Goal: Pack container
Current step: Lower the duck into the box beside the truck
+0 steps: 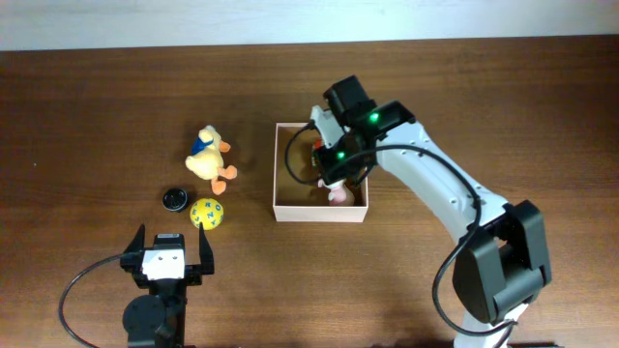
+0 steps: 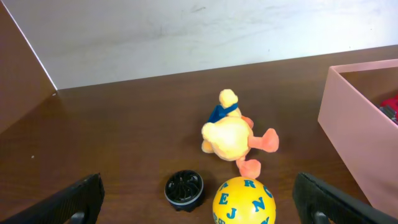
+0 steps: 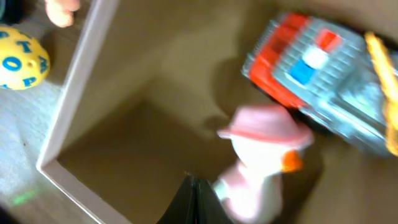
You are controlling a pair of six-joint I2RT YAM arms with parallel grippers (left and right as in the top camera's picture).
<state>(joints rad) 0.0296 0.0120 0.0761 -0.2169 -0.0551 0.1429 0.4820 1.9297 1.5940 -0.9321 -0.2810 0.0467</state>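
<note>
The container (image 1: 320, 214) is a square box with pale pink walls and a tan inside, at the middle of the table. My right gripper (image 1: 336, 180) hangs over its right half, pointing down into it. Its black fingers (image 3: 194, 198) are pressed together with nothing between them. Just beside them a pink and white plush toy (image 3: 261, 162) lies on the box floor, with a red and grey toy truck (image 3: 317, 81) further in. My left gripper (image 1: 170, 244) stands wide open near the front left, a short way in front of the yellow letter ball (image 2: 244, 200).
Left of the container (image 2: 360, 130) lie a yellow plush duck (image 1: 210, 158), a yellow ball (image 1: 206, 214) with blue letters and a small black round cap (image 1: 174, 198). The duck (image 2: 233, 134) lies behind the ball and the cap (image 2: 185, 188). The wooden table ends at a pale wall.
</note>
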